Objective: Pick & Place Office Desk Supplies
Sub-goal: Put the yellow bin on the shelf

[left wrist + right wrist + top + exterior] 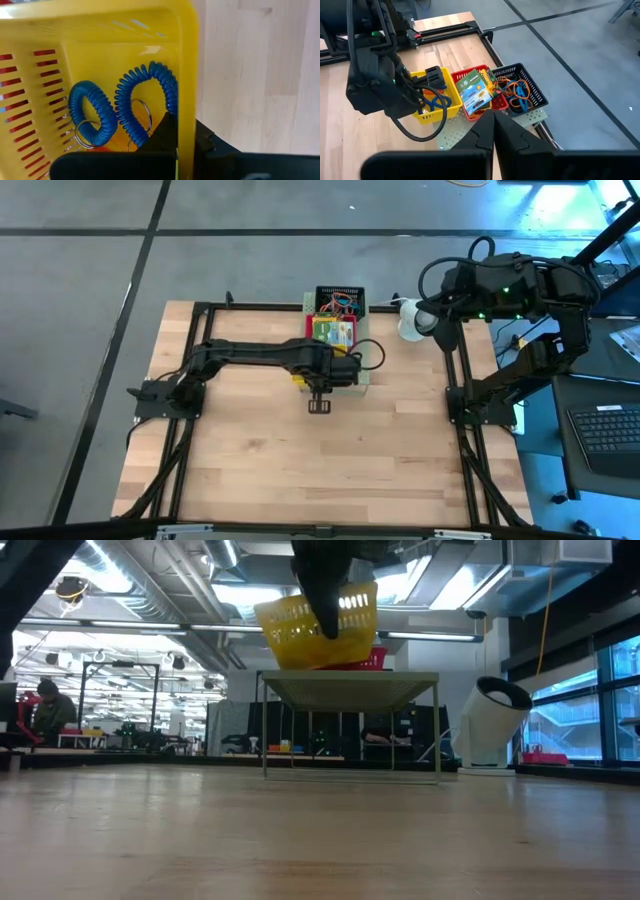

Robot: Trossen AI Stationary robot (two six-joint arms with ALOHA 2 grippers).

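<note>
Glossy yellow plastic basket (100, 45), coiled blue plastic loops (92, 112) with metal rings, matt pale wood table (260, 75)

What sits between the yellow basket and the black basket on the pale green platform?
A red basket holding a yellow-and-green card box sits between the yellow basket and the black basket, shown in the right wrist view.

Bright, even overhead light; ceiling lamps (250, 592) glare, near tabletop (320, 850) blurred
</note>
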